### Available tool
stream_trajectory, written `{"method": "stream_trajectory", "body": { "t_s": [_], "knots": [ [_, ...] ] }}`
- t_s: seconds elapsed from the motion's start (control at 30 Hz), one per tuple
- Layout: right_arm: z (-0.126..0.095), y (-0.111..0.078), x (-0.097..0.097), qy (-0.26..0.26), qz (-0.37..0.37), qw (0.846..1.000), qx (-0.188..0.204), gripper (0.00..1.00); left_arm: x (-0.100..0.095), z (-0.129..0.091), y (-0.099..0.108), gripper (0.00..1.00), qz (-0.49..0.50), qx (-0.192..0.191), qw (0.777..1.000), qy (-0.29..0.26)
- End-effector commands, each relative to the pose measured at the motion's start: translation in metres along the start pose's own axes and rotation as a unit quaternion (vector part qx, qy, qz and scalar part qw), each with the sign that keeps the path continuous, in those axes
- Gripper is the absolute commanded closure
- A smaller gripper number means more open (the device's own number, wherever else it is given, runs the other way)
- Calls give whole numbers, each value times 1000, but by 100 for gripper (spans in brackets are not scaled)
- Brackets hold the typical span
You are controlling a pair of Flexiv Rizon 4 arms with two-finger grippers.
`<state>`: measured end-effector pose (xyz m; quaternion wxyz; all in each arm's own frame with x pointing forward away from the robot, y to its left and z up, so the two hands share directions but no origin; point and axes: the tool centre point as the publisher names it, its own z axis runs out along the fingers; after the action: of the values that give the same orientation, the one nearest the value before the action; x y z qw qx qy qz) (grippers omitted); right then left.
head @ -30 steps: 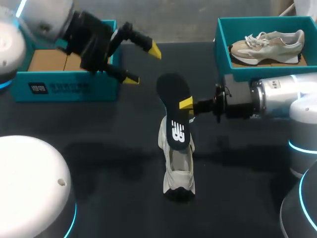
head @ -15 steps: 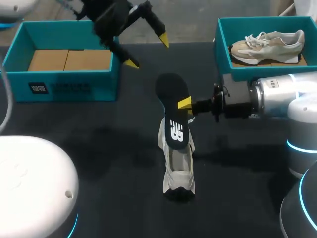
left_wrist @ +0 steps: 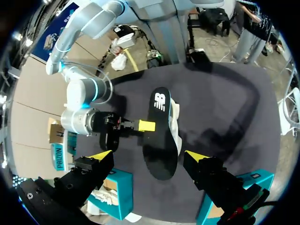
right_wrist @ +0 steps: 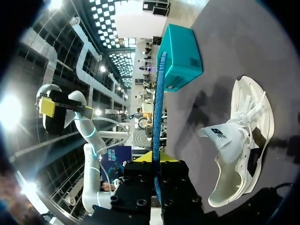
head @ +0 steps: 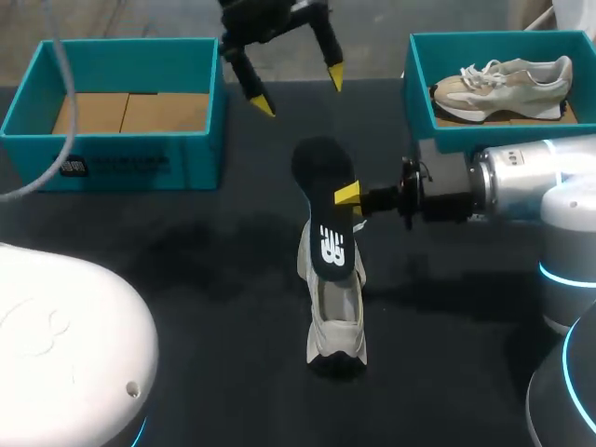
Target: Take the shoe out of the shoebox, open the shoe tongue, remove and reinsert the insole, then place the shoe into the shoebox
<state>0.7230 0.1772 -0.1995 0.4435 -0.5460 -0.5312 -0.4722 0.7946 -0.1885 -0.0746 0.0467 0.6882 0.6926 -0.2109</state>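
1. The removal half of the insole step looks done. The right gripper [head: 346, 196] has its yellow tips pinched onto the side of the black insole [head: 326, 209], partway along its length. It holds the insole roughly flat, over the shoe [head: 336, 312].
2. The left gripper [head: 300, 91] hangs wide open with nothing in it, beyond the insole's far end and well apart from it. Seen from its own wrist, the insole lies ahead between its spread fingers, untouched.
3. The shoe stands on the table below the right gripper, mouth up. Its tongue [right_wrist: 216, 132] is pulled up and forward, and its laces are loose. It is pale cream with a dark patch at one end.
4. The insole is long and thin, black with a white logo. I judge it will flex if pushed hard.
5. Reinsertion comes next. It calls for steering the insole into the mouth under the tongue, probably with the left gripper steadying the shoe.
6. The teal shoebox [head: 121, 163] sits off to the left gripper's side, holding only brown cardboard.
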Motion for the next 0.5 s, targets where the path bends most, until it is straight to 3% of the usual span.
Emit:
{"method": "stream_trajectory", "body": {
  "t_s": [0.03, 0.5],
  "knots": [
    [1, 0, 1, -4, 1, 1000, 1, 100, -10, 2, 5, 0, 1, 3, 981, 195],
    [1, 0, 1, -4, 1, 1000, 1, 100, -21, 16, 11, 0, -11, -9, 970, 244]
  ]
}}
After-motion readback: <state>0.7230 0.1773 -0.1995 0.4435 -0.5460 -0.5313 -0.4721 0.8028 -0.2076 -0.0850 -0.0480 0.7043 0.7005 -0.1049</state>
